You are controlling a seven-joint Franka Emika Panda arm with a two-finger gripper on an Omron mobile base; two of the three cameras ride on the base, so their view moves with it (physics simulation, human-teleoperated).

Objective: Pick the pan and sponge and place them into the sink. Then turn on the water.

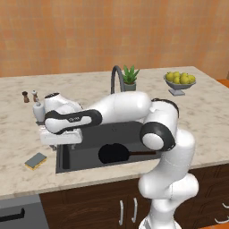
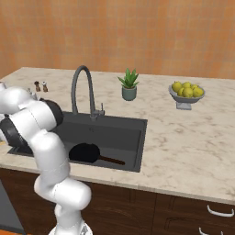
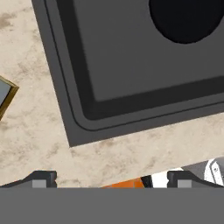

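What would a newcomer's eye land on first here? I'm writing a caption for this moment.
The white arm stretches left over the sink, its open gripper above the sink's corner. The black pan lies in the basin, and the sponge waits on the marble counter left of it.

One pan (image 1: 114,153) down in the one sink (image 1: 89,138), one sponge (image 1: 36,161) left of it, two shakers (image 1: 29,96) behind, one plant (image 1: 130,77), one fruit bowl (image 1: 179,82).
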